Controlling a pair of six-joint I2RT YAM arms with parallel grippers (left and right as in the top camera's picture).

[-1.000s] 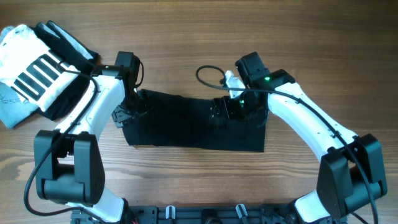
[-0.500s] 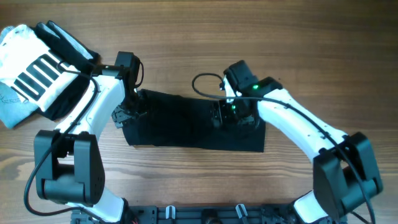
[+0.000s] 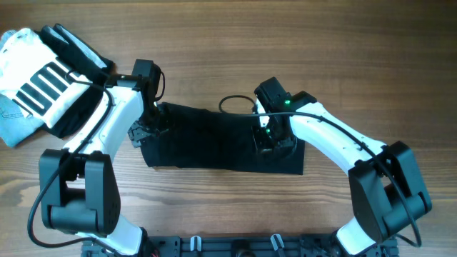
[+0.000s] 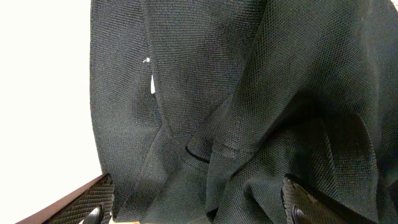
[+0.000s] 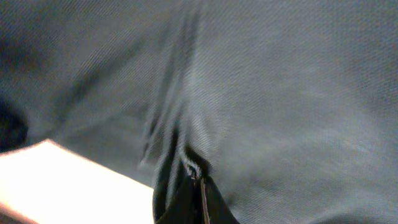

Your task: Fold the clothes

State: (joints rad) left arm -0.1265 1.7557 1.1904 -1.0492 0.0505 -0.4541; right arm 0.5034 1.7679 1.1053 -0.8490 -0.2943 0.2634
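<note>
Item 1. My right gripper: arm reaching in from the right, elbow bent, wrist pitched down onto the right part of the large plain black soft-fabric garment. Fingertips are pressed together on a pinched fold, with creases running to them in the blurred wrist view.

Item 2. My left gripper: arm bowed, wrist turned down at the garment's left edge. Fingers are spread wide with bunched cloth between. Small white marks on the cloth are too small to read.

Item 3. The garment lies as a long band on the brown wooden table.

Item 4. Well beyond its left end: white garment with bold black stripes, with a light blue denim piece beside it.
</note>
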